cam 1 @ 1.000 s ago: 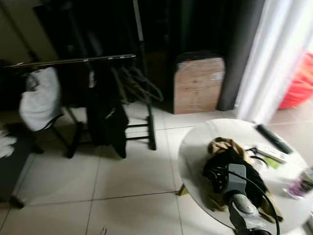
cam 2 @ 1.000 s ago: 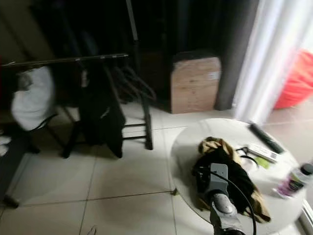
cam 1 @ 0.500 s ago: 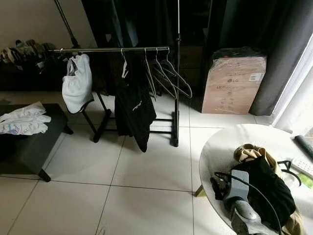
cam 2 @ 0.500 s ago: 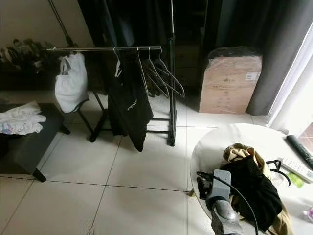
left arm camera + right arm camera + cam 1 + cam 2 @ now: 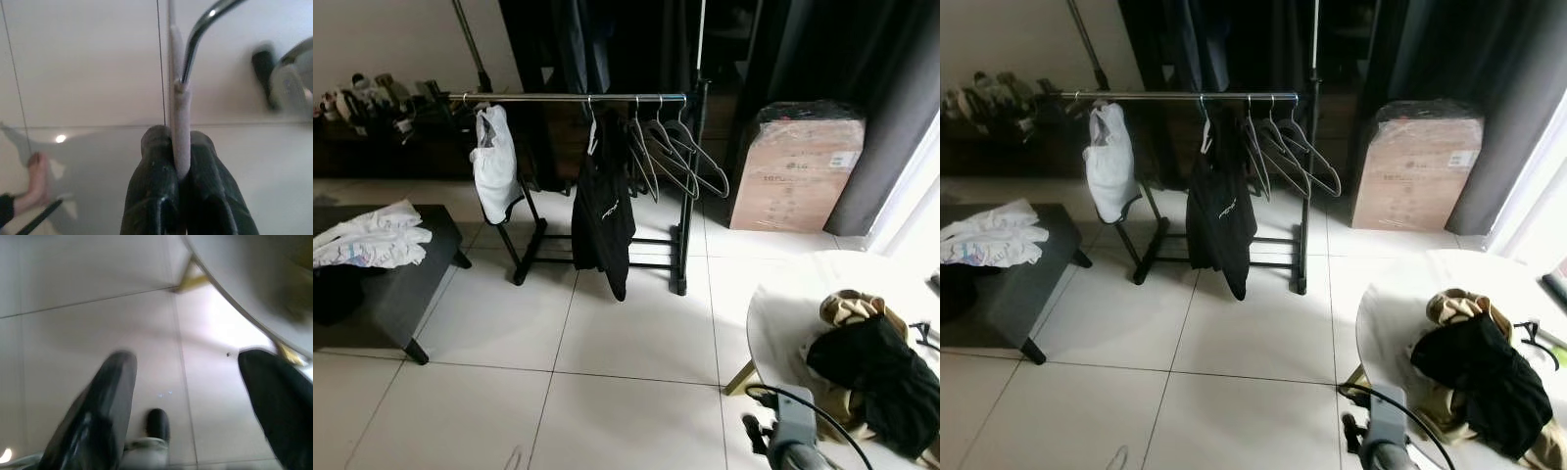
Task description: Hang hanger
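Left gripper (image 5: 177,169) is clamping the pale hanger (image 5: 177,122) above floor tiles. Right gripper (image 5: 188,396) is hanging spread apart. Clothes rack (image 5: 570,98) is standing ahead, tiled floor (image 5: 626,333) lying open between bench (image 5: 396,294) and round table (image 5: 773,304).

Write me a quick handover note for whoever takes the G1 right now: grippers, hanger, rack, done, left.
Left gripper: shut on the hanger, clamped at its neck just below the metal hook, held over the floor tiles.
Right gripper: open, holding nothing, low beside the round table.
Rack: the clothes rail is ahead across the tiles, carrying a white garment, a black garment and several bare hangers toward its right end.
Done: hanger is in hand, rack is in sight.
Left: walk to the rack, raise the left arm, hook the hanger over the rail, release. The gap between the white and black garments looks easiest.
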`<state>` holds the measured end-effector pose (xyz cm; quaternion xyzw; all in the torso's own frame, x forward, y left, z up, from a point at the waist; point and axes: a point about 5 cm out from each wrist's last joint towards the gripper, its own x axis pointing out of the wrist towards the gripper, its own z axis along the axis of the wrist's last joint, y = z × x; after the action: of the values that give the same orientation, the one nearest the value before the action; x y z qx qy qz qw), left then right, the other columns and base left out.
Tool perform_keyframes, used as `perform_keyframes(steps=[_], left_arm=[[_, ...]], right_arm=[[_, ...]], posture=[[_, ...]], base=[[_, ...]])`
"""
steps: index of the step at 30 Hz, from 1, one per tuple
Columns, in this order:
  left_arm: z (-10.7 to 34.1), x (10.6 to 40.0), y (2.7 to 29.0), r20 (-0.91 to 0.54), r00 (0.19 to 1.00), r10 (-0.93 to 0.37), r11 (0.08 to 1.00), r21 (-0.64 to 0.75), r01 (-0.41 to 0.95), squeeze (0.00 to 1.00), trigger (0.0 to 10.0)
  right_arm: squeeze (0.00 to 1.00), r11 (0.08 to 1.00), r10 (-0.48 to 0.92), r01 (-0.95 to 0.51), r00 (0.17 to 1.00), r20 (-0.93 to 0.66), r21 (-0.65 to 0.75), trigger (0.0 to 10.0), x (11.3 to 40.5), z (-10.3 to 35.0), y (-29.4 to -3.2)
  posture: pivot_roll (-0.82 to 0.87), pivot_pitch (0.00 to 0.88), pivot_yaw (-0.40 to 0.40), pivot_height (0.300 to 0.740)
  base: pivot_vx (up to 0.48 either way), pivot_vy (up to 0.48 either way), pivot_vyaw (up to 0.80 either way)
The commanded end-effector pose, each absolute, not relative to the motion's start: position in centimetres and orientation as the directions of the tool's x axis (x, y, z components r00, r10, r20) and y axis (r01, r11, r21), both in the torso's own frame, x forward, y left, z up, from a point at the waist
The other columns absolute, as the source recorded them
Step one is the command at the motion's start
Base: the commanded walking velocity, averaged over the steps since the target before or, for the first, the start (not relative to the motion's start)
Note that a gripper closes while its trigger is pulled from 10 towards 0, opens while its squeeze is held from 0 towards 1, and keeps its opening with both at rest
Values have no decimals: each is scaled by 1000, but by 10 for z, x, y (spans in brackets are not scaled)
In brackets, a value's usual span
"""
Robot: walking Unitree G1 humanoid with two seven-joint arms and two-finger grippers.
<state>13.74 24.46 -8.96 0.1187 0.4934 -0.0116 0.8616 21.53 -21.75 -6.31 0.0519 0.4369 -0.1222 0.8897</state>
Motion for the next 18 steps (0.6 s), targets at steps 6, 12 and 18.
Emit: perform_keyframes(steps=[6, 12, 18], left_arm=[[-87, 138, 250, -834, 542, 105, 959, 229, 167, 0, 10000], [-85, 140, 248, -813, 576, 82, 958, 223, 178, 0, 10000], [-84, 140, 250, -799, 590, 115, 933, 291, 211, 0, 10000]], right_arm=[[0, 954, -147, 299, 502, -852, 11, 10000, 194, -78, -207], [0, 963, -157, 266, 448, -880, -36, 10000, 176, -87, -208], [0, 971, -135, 238, 420, -898, -34, 10000, 163, -93, -203]], posture=[[-35, 102, 51, 740], [-32, 95, 52, 740], [-37, 83, 58, 740]], base=[[0, 480, 0], [0, 480, 0], [0, 456, 0]])
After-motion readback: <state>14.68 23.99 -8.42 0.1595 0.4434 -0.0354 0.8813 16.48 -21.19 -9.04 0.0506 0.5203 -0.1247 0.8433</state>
